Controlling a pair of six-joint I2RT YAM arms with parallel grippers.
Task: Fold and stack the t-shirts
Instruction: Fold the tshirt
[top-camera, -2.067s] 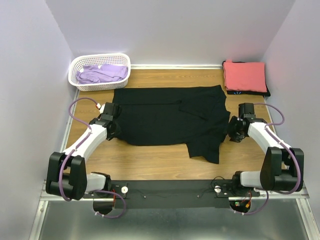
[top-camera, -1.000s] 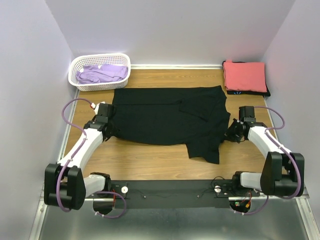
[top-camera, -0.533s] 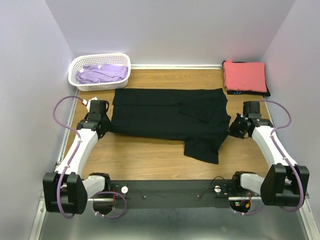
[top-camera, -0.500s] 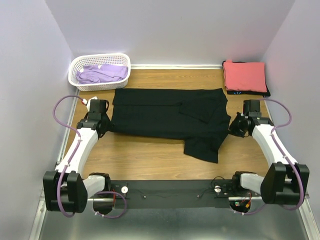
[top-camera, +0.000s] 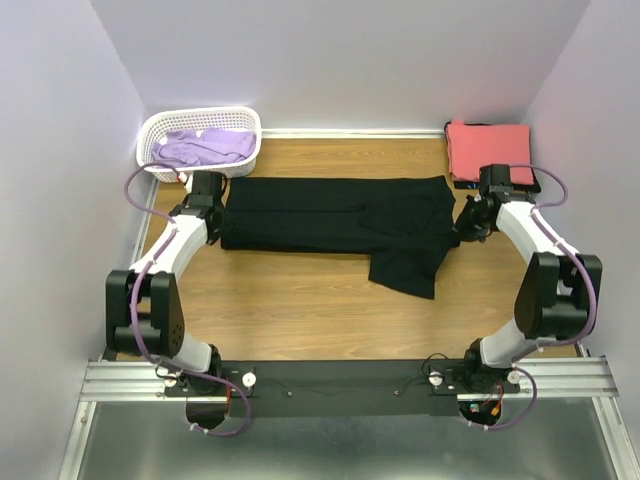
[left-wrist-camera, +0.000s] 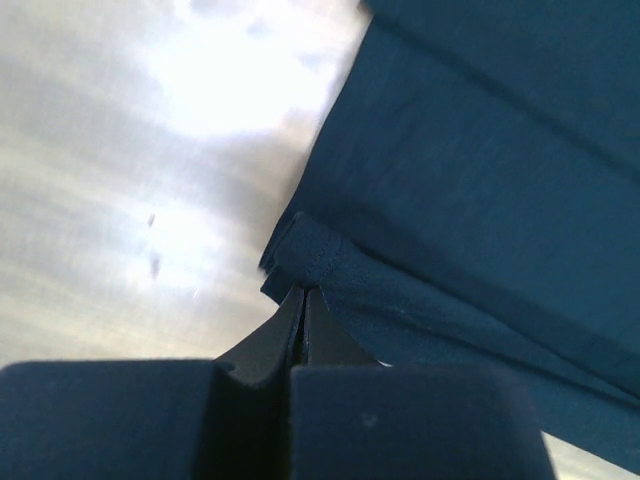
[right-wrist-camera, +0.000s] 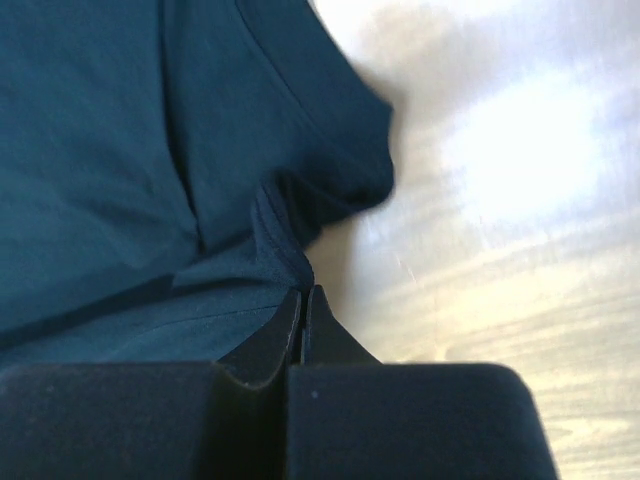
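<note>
From above, the black t-shirt (top-camera: 320, 212) now lies as a narrow band just on the near side of the basket (top-camera: 150, 135), stretching away from it to the right. Two seconds ago it was a much deeper spread reaching further from the basket toward the arm bases. Both arms have swept its near edge up and over toward the back, so the first lengthwise fold looks made. The left pincer (top-camera: 217, 215) sits just near of the basket at the shirt's end, and the right pincer (top-camera: 463, 222) is at the shirt's other end, far to the right of the basket. A loose flap (top-camera: 405, 270) still pokes out on the near side, further from the basket than the rest of the band, and will likely need tucking. The lavender t-shirt (top-camera: 205, 148) is inside the basket, and the coral-red t-shirt (top-camera: 488, 150) rests folded in the back corner opposite it, on the desk (top-camera: 300, 310)

At the left wrist, the pincer is pinched tight on a rolled edge of the black cloth, tips pressed together

At the right wrist, that pincer too is clamped narrow on a bunched edge of the shirt, so neither has let go yet
</note>
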